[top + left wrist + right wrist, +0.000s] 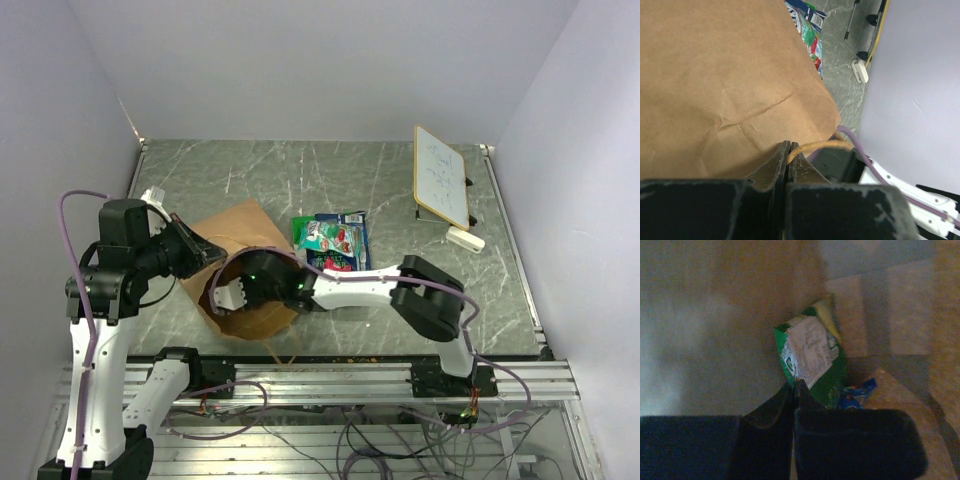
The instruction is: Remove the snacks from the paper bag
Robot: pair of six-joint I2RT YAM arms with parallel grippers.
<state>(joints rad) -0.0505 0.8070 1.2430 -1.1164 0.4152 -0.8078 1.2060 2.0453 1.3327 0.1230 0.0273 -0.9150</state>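
Note:
The brown paper bag (245, 235) lies on its side on the table, mouth toward the near edge. My left gripper (789, 148) is shut on the bag's thin paper handle (820, 145) at its left rim. My right gripper (796, 386) is deep inside the bag, shut on the lower edge of a green snack packet (812, 357) that stands against the inner wall. A blue packet (858, 391) lies behind it on the bag's floor. At least three snacks (332, 240), green, dark blue and red-marked teal, lie on the table right of the bag.
A white framed board (441, 175) stands propped at the back right, with a small white block (464, 238) in front of it. The right arm (360, 288) stretches leftward across the near table into the bag mouth. White walls enclose three sides.

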